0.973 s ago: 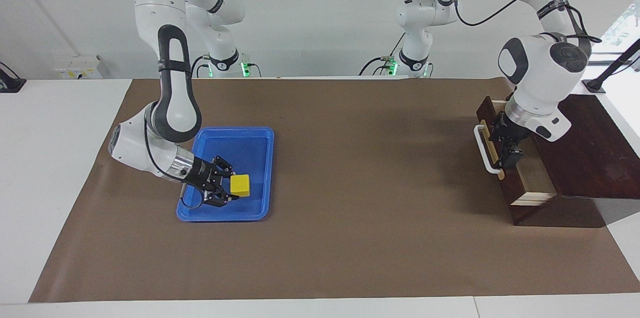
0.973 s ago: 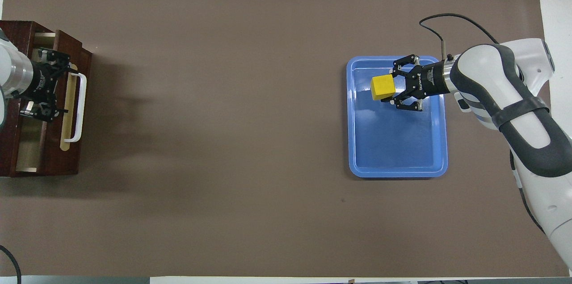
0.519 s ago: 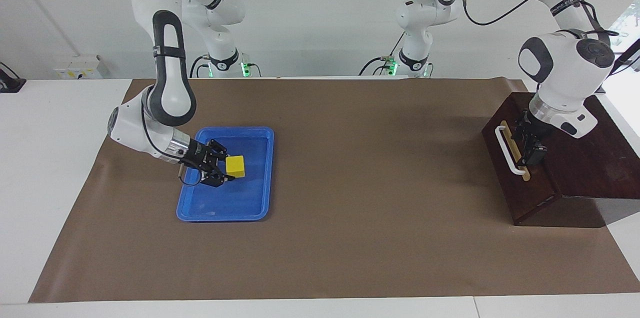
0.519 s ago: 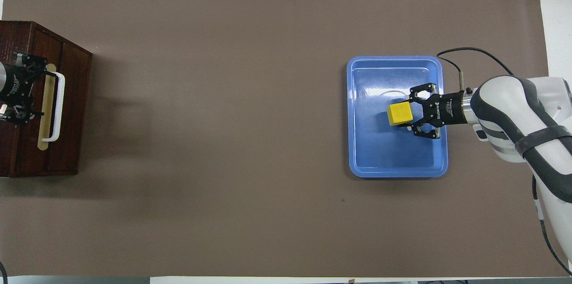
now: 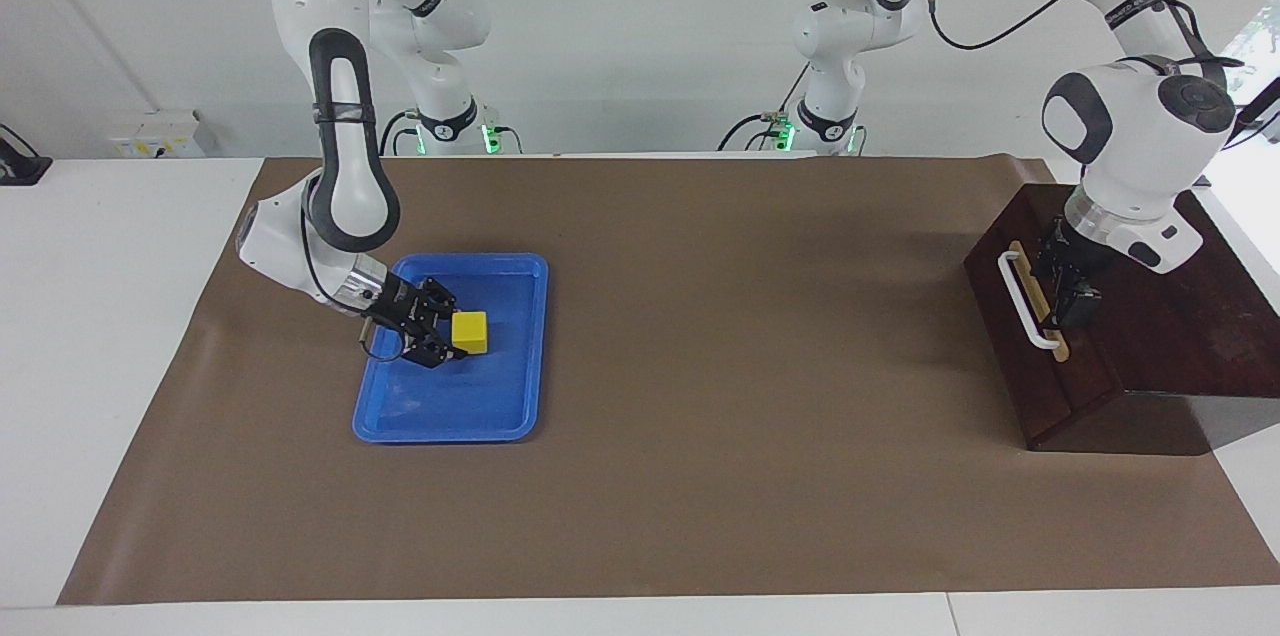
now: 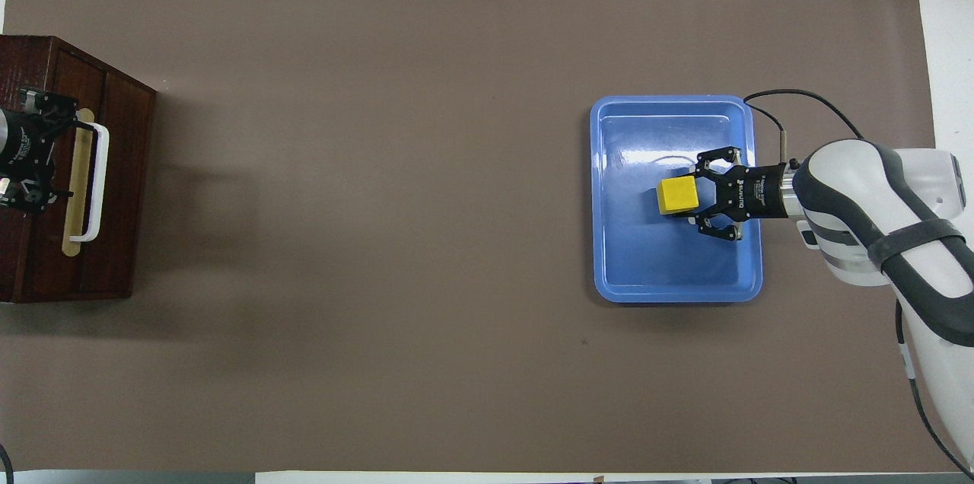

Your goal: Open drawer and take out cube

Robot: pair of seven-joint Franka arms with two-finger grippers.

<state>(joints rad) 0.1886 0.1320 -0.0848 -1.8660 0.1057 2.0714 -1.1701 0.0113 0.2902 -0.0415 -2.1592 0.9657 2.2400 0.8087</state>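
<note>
Over the last second the drawer (image 5: 1035, 316) had slid shut, its pale interior no longer showing, and the right gripper (image 5: 455, 344) had carried the cube (image 5: 469, 332) toward the robots' end of the blue tray (image 5: 505, 421). The right gripper's fingers were clamped on the yellow cube, holding it low over the tray's middle; whether the cube touched the tray floor I could not tell. Nothing else lay in the tray. The left gripper (image 5: 1062, 301) sat just beside the white handle (image 5: 1018, 298) at the left arm's end of the table, jaws spread wide and holding nothing. Between tray and drawer the brown mat (image 5: 760, 336) lay bare, with wide margins to its edges.
</note>
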